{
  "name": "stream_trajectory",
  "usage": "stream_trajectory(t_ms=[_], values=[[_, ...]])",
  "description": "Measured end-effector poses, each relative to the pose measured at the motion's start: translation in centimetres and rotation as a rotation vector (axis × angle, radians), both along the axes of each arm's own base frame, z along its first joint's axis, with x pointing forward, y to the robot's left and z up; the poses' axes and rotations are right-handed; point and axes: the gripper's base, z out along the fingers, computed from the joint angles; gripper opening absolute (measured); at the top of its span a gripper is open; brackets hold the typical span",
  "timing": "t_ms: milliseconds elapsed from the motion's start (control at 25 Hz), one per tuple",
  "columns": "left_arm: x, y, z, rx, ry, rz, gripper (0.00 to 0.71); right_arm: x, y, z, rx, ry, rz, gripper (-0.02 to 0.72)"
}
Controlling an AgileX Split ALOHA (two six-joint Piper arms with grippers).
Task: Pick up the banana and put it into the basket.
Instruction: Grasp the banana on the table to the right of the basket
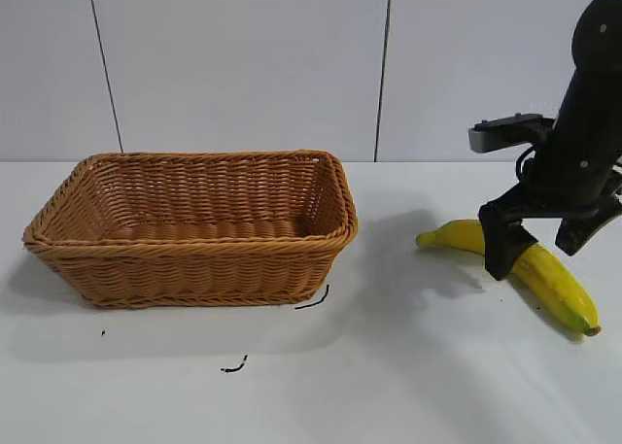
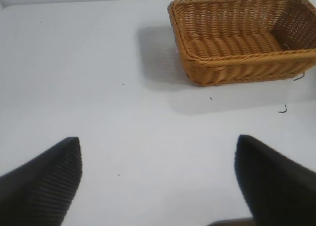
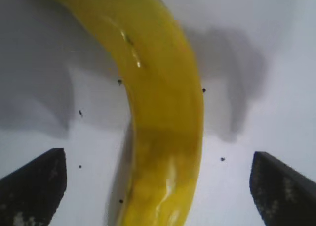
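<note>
The yellow banana (image 1: pixel 549 274) lies on the white table at the right, its greenish dark tip toward the front right. My right gripper (image 1: pixel 539 250) is open and low over the banana's middle, one finger on each side, not touching it. In the right wrist view the banana (image 3: pixel 165 117) runs between the two spread fingertips (image 3: pixel 34 186). The wicker basket (image 1: pixel 194 269) stands left of centre, empty, and also shows in the left wrist view (image 2: pixel 237 70). My left gripper (image 2: pixel 158 181) is open and empty over bare table, out of the exterior view.
Small black marks (image 1: pixel 313 299) lie on the table in front of the basket. A grey panelled wall stands behind the table.
</note>
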Motion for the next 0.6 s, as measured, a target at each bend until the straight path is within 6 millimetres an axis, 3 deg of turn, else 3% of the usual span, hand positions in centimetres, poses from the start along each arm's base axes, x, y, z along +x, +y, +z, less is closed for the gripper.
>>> stream_trajectory(t_ms=[80, 120, 160, 200, 440, 600], values=[[0.0, 0.0, 0.0, 0.0, 0.0, 0.0, 0.635, 0.0, 0.0, 0.0, 0.001, 0.0, -0.004, 0.559], [0.0, 0.0, 0.0, 0.0, 0.0, 0.0, 0.635, 0.0, 0.0, 0.0, 0.001, 0.001, -0.006, 0.483], [0.0, 0.0, 0.0, 0.0, 0.0, 0.0, 0.635, 0.0, 0.0, 0.0, 0.001, 0.006, -0.007, 0.319], [0.0, 0.0, 0.0, 0.0, 0.0, 0.0, 0.635, -0.1, 0.0, 0.0, 0.003, 0.008, -0.011, 0.286], [0.0, 0.0, 0.0, 0.0, 0.0, 0.0, 0.635, -0.2, 0.0, 0.2, 0.001, 0.021, -0.012, 0.29], [0.0, 0.0, 0.0, 0.0, 0.0, 0.0, 0.635, -0.3, 0.0, 3.2, -0.001, -0.01, -0.007, 0.29]])
